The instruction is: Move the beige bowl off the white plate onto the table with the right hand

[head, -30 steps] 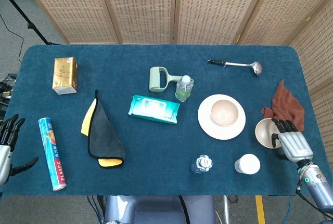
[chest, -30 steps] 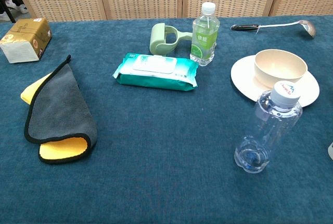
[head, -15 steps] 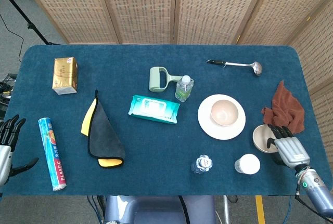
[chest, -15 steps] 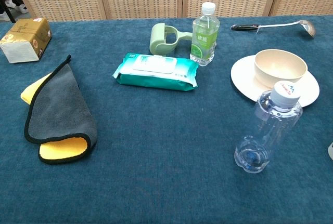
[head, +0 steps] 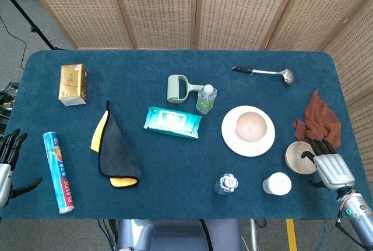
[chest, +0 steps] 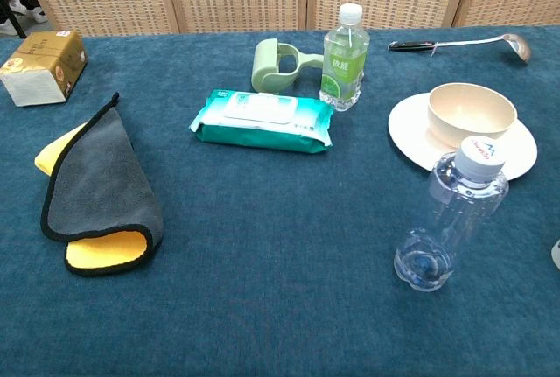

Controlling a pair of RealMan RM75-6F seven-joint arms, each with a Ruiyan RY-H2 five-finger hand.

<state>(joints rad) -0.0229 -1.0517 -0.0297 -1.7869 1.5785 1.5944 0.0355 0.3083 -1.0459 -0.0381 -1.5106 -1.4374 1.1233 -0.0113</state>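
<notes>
Sitting in the round white plate (head: 233, 138), the beige bowl (head: 252, 126), your right hand (head: 329, 166) fingers touching a second cream bowl (head: 296, 158) near the bench (head: 186, 175) edge, grip unclear, left hand (head: 7, 163) spread, empty.

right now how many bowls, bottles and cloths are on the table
bowls: 2, a beige bowl on the white plate and a second bowl by the right hand
bottles: 2
cloths: 2
total: 6

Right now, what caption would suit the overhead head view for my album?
Beige bowl sits on the white plate while the right hand rests by a second bowl near the table's edge.
</notes>
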